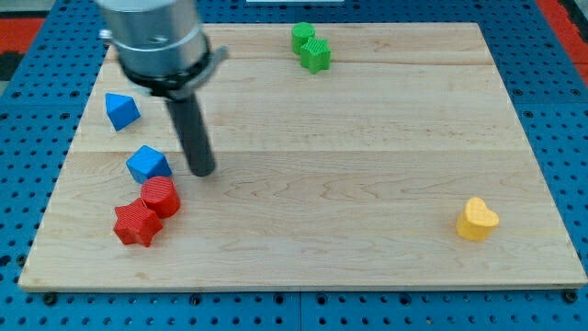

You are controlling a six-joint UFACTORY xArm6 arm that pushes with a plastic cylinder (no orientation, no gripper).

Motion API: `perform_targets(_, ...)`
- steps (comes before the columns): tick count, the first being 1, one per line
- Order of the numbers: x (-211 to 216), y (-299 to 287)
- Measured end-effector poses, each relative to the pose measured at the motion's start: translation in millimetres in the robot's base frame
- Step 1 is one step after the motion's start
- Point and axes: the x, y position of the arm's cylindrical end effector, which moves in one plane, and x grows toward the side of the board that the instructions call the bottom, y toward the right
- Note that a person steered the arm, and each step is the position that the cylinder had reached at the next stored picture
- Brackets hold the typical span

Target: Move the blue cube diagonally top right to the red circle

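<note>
Tool tip [203,171] beside blue cube [148,165] on wooden board [367,147].

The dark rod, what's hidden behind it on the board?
Only bare wooden board shows around the rod; the strip directly behind it is covered. My tip sits just right of the blue cube, above the red circle. No block looks hidden.

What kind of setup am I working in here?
Likely a lab tabletop pushing rig: a wooden board on a blue perforated base, with small blocks such as the blue cube and red circle. My tip sits right of the cube.
</note>
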Motion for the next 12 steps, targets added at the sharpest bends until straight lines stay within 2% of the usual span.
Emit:
perform_targets(2,17.9,-74.0)
perform_targets(4,2.2,-111.7)
perform_targets(5,-23.1,-125.0)
perform_targets(6,-30.7,-125.2)
perform_targets(7,-0.1,-154.9)
perform_targets(8,-29.6,-205.9)
perform_targets(9,-62.9,-190.5)
perform_targets(10,-65.4,-100.7)
perform_targets(11,-54.0,-113.0)
perform_targets(12,-54.6,-204.9)
